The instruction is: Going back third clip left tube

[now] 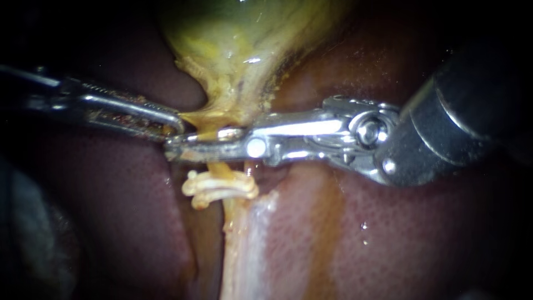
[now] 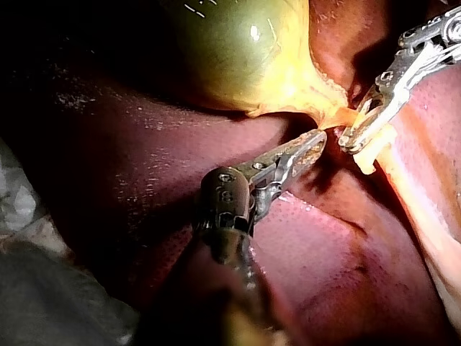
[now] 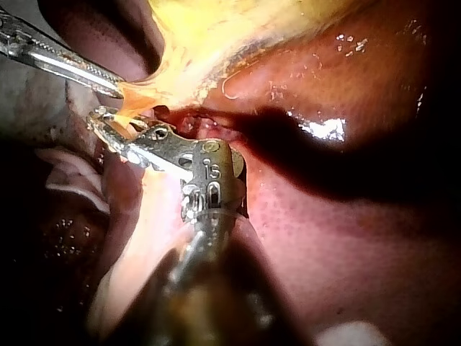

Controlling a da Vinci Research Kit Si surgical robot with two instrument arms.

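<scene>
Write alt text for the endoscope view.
A silver right instrument lies across a thin yellow tube, between the green-yellow gallbladder and pale whitish clips on that tube. The slender left instrument grips yellow tissue at the gallbladder's base, with dark red liver all around.

left instrument [image 1: 100, 105] | shaft nearly level | end effector [image 1: 173, 125] just beside the tube [image 1: 220, 168] | jaws closed on gallbladder [image 1: 233, 50] tissue where it narrows toward the tube || right instrument [image 1: 444, 128] | wrist bent | end effector [image 1: 186, 143] across the tube | jaws slightly parted, one either side of it | tips past the tube, near the left tips
</scene>
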